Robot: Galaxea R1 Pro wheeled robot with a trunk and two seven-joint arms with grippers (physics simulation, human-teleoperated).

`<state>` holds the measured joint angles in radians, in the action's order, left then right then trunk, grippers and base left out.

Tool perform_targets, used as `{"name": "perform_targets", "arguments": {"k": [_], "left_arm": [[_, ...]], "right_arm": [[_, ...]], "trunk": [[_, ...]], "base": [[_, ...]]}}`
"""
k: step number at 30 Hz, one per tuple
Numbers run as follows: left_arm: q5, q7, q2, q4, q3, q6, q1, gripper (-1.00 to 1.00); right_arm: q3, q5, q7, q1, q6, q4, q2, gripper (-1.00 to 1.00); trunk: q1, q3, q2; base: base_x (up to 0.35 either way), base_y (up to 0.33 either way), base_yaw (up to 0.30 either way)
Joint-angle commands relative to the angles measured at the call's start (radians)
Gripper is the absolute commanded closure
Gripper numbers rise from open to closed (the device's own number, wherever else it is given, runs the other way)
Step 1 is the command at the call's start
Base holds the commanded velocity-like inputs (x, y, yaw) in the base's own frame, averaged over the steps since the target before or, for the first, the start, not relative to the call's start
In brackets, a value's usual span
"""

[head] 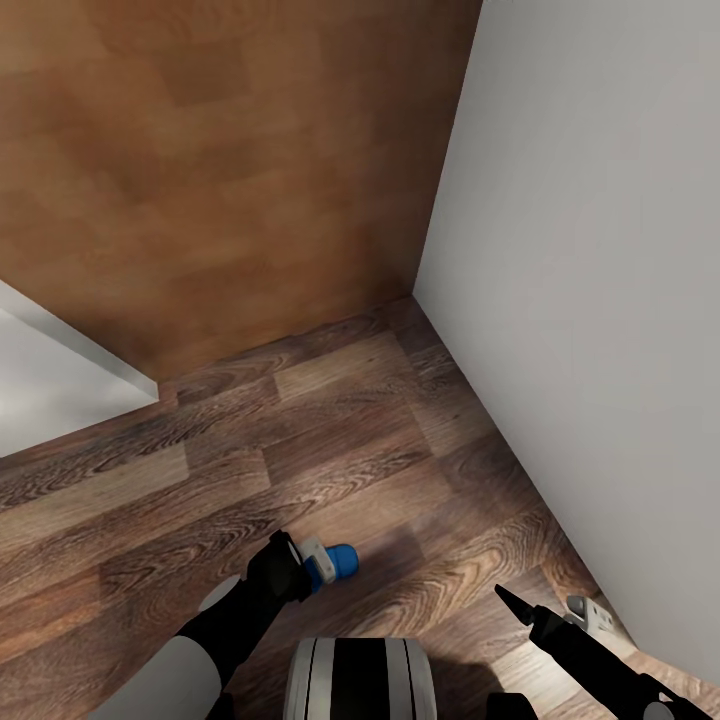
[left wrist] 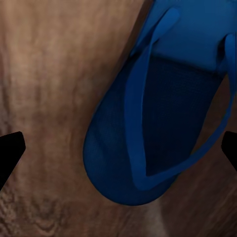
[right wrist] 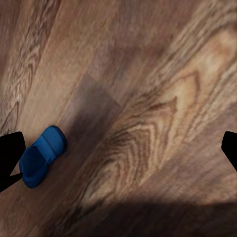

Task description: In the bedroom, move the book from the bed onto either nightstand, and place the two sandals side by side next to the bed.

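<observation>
A bright-blue sandal [head: 342, 562] lies on the wood-plank floor [head: 330, 440], partly covered by my left gripper [head: 290, 578]. In the left wrist view the sandal [left wrist: 163, 123] lies strap side up below the left gripper [left wrist: 118, 150], which is open, its dark fingertips [left wrist: 11, 153] wide apart and clear of it. My right gripper [head: 545, 605] hovers low near the white wall, open with nothing between its fingers. In the right wrist view a blue sandal [right wrist: 42, 157] lies on the floor beside one fingertip [right wrist: 10, 160] of the right gripper [right wrist: 118, 153]. The book and the nightstand are out of view.
A white wall [head: 600, 300] runs down the right side, meeting a tall brown wooden panel [head: 220, 170] at the corner. A light-grey slab [head: 50, 390] juts in at the left edge. My own base [head: 360, 680] sits at the bottom centre.
</observation>
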<state>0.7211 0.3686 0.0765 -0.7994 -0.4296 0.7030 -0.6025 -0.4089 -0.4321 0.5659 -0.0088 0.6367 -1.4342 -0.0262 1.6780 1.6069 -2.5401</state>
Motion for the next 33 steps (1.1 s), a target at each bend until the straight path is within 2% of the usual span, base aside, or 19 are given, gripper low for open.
{"name": "perform_targets", "arguments": {"k": [1,19,26,33], "left_arm": [[0.011,0.009,0.000,-0.001,-0.001,0.003,0.000,-1.00],[0.011,0.009,0.000,-0.001,-0.001,0.003,0.000,-1.00],[0.010,0.009,0.000,-0.001,0.000,0.003,0.000,-1.00],[0.011,0.009,0.000,-0.001,-0.001,0.003,0.000,-1.00]], "right_arm": [[-0.002,-0.005,0.001,0.000,0.008,0.000,0.000,-1.00],[-0.002,-0.005,0.002,0.000,0.008,-0.001,0.000,-1.00],[-0.002,-0.005,0.002,-0.001,0.008,-0.001,0.000,-1.00],[-0.001,-0.005,0.002,0.000,0.008,-0.002,0.000,-1.00]], "trunk": [[0.000,0.001,0.000],[0.000,0.004,0.000],[0.003,0.031,-0.002],[0.003,0.031,-0.002]], "base": [[0.000,0.000,0.000],[0.000,0.000,0.000],[0.000,0.000,0.000],[0.000,0.000,0.000]]}}
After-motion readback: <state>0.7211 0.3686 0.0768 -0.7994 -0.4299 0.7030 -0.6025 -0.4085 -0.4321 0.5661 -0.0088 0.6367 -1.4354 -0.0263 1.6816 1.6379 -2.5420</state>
